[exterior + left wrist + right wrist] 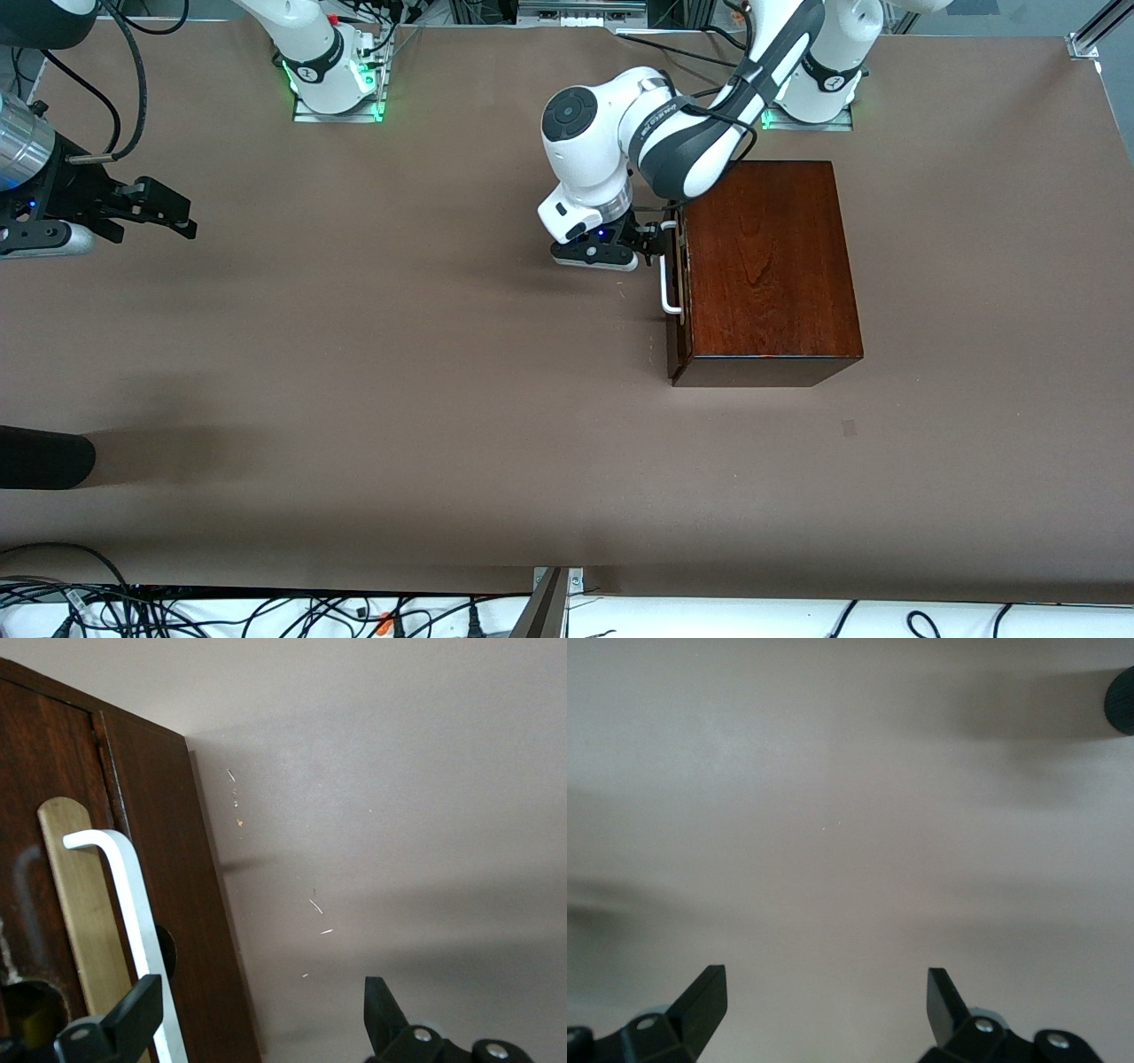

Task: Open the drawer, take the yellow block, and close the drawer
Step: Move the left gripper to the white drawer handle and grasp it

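Observation:
The dark wooden box (766, 266) stands toward the left arm's end of the table. Its drawer (679, 297) looks shut, with the front flush and the white bar handle (666, 288) facing the right arm's end. My left gripper (657, 237) is open, level with the handle's end that is farther from the front camera. In the left wrist view the gripper (257, 1019) has one finger (133, 1010) overlapping the handle (133, 904) and the other over bare table. The yellow block is hidden. My right gripper (182, 217) is open, empty and waits over the right arm's end.
A brass plate (84, 904) sits on the drawer front under the handle. A dark rounded object (44, 456) lies at the table's edge at the right arm's end, nearer to the front camera; it also shows in the right wrist view (1121, 700).

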{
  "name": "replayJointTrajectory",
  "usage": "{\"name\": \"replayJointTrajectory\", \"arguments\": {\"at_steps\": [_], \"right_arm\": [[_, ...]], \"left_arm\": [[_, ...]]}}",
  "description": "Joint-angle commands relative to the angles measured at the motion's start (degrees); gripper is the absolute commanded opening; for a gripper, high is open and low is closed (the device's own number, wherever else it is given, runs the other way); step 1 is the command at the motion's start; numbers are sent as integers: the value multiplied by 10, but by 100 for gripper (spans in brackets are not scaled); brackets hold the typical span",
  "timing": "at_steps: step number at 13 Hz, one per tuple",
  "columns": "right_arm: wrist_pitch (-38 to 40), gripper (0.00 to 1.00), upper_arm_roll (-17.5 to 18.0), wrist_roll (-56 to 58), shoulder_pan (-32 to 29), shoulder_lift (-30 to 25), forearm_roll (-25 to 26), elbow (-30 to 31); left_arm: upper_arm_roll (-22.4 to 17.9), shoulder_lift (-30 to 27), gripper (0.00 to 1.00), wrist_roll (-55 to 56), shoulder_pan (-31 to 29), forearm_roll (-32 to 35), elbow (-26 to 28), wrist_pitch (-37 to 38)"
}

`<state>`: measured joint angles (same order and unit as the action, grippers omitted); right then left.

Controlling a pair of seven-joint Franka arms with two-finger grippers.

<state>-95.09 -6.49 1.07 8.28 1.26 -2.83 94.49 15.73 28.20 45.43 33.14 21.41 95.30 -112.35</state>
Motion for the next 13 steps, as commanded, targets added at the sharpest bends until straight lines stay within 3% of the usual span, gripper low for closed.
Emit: {"name": "replayJointTrajectory", "arguments": {"at_steps": [1, 13], "right_arm": [[3, 100, 4, -5, -5, 3, 0, -9], [3, 100, 4, -5, -5, 3, 0, -9]], "left_arm": [[-11, -4, 100, 2, 5, 40, 8, 5], [-21, 17, 100, 10, 9, 59, 34, -5]]}}
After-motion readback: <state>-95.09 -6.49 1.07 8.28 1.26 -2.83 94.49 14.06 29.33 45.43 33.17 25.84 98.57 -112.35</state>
